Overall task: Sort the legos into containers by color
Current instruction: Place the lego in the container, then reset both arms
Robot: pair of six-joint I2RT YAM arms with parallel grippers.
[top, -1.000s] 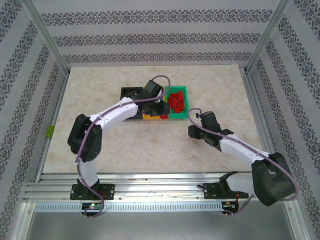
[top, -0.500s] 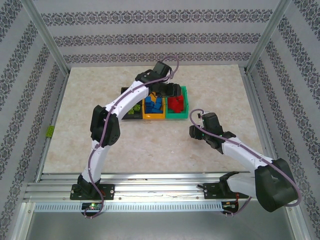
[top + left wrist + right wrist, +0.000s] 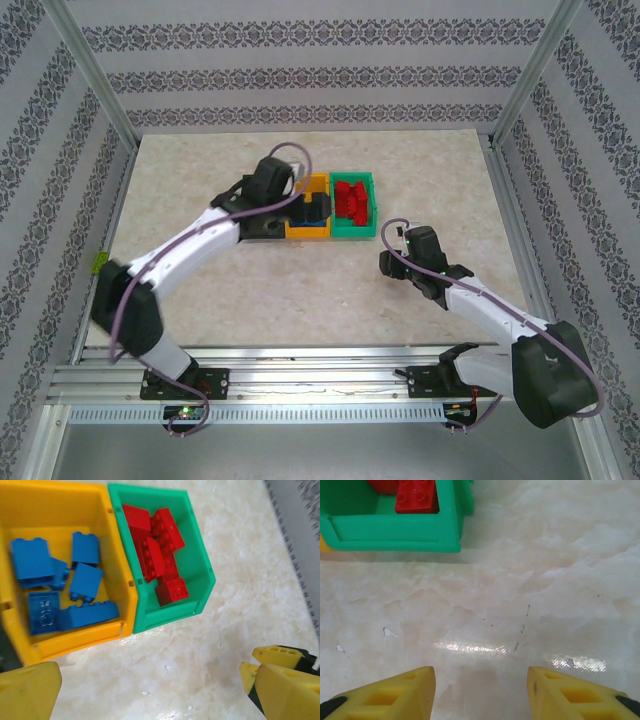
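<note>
Orange container point(image 3: 55, 500): blue legos point(image 3: 86, 582)
Green container point(image 3: 167, 616): red legos point(image 3: 162, 540)
Worktop point(image 3: 250, 595): cream, marbled
Walls point(image 3: 300, 80): grey floral stripes

Top external is set high behind the arm bases point(image 3: 185, 382) at 6 o'clock, whole surface point(image 3: 300, 295) covered. Left wrist is aimed steeply down, close; right wrist low, closer. Green bin point(image 3: 354, 233) is shared.

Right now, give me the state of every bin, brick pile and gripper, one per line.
orange bin: upright, holding blue bricks.
green bin: upright, against the orange bin, holding red bricks.
black bin: mostly hidden by the left arm; contents unseen.
left gripper: open, empty, above bare table.
right gripper: open, empty, near the green bin's corner.
</note>
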